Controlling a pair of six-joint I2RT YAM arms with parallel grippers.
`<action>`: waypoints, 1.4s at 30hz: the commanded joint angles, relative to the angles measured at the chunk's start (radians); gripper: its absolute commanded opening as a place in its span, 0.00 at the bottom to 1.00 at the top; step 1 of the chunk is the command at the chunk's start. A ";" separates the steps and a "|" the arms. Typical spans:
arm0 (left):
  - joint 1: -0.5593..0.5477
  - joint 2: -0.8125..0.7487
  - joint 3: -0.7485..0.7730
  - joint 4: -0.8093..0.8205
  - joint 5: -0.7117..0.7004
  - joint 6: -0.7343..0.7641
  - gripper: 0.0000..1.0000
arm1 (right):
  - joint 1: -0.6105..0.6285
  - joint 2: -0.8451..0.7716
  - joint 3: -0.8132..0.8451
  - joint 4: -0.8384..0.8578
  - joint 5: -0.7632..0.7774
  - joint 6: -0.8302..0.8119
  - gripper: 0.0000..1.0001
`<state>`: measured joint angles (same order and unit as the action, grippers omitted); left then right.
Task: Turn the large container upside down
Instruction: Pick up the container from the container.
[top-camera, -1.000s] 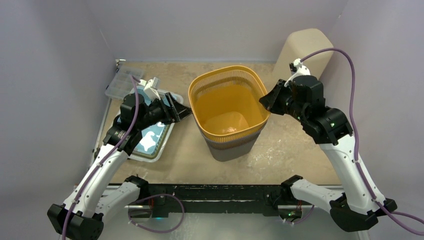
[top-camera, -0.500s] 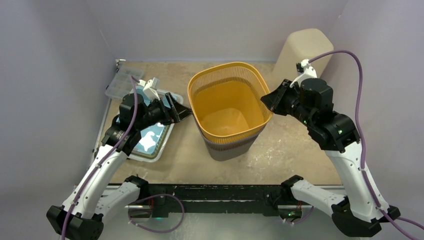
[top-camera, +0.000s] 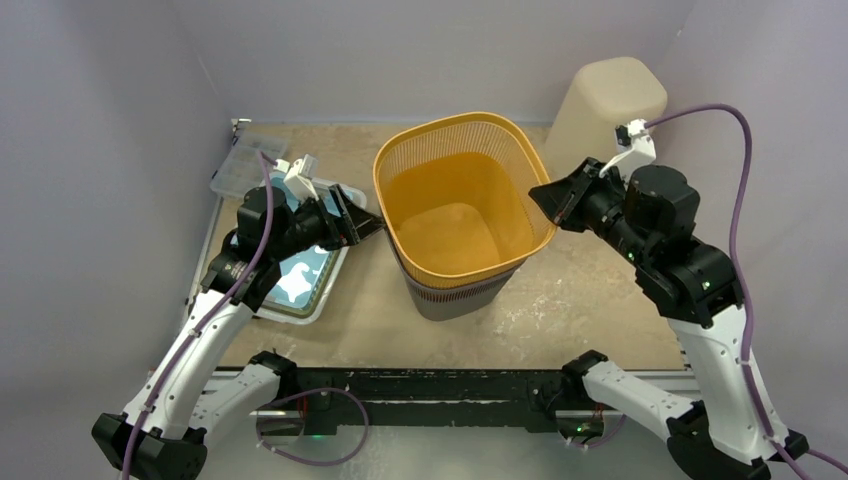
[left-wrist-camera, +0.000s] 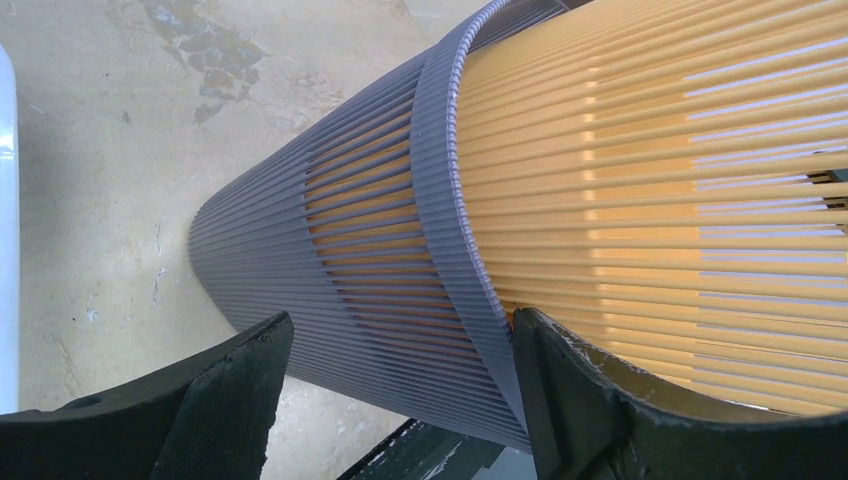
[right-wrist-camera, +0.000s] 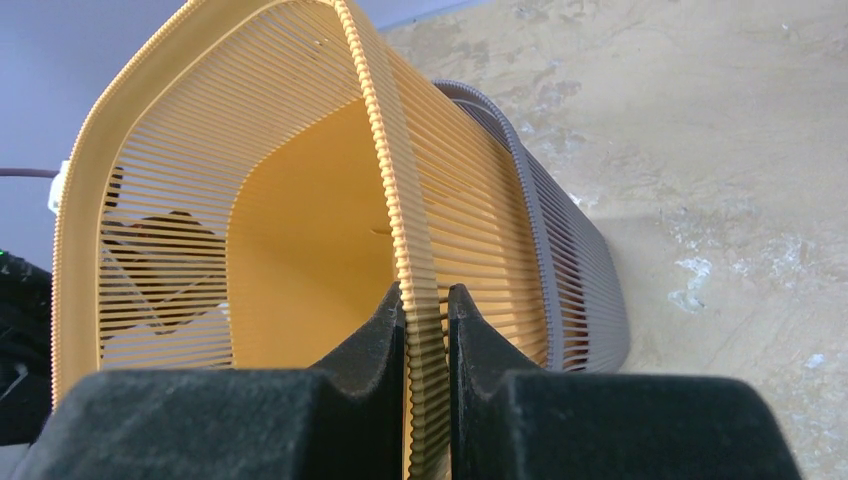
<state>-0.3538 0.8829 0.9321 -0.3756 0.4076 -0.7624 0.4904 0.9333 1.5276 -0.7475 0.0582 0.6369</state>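
A large orange slotted basket (top-camera: 450, 200) stands upright, nested in a grey slotted basket (top-camera: 455, 300) at the table's middle. My right gripper (top-camera: 545, 195) is shut on the orange basket's right rim, one finger inside and one outside, as the right wrist view shows (right-wrist-camera: 425, 295). The orange basket (right-wrist-camera: 300, 230) sits partly raised out of the grey one (right-wrist-camera: 575, 250). My left gripper (top-camera: 365, 222) is open beside the baskets' left side. In the left wrist view (left-wrist-camera: 400, 330) its jaws straddle the grey basket (left-wrist-camera: 300, 230) near its rim, below the orange wall (left-wrist-camera: 650, 150).
A tall beige container (top-camera: 605, 100) stands at the back right. A clear plastic box (top-camera: 240, 165) and a white tray with a blue picture (top-camera: 300, 280) lie on the left under my left arm. A black rail (top-camera: 430, 385) runs along the front edge.
My right arm has risen and moved right, lifting the orange basket's rim and drawing it up out of the grey basket. The left arm has not moved.
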 joint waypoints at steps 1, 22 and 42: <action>0.006 0.011 0.016 -0.065 -0.068 0.049 0.78 | 0.008 -0.091 0.111 0.353 -0.124 0.100 0.00; 0.006 0.077 0.024 -0.058 -0.132 0.030 0.78 | 0.009 -0.341 0.102 0.398 -0.183 -0.060 0.00; 0.006 0.256 0.192 -0.068 -0.141 0.166 0.59 | 0.068 -0.345 0.138 0.329 -0.465 -0.147 0.00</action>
<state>-0.3504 1.1088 1.1046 -0.3653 0.3183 -0.6758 0.5285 0.6186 1.6569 -0.5625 -0.3515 0.4450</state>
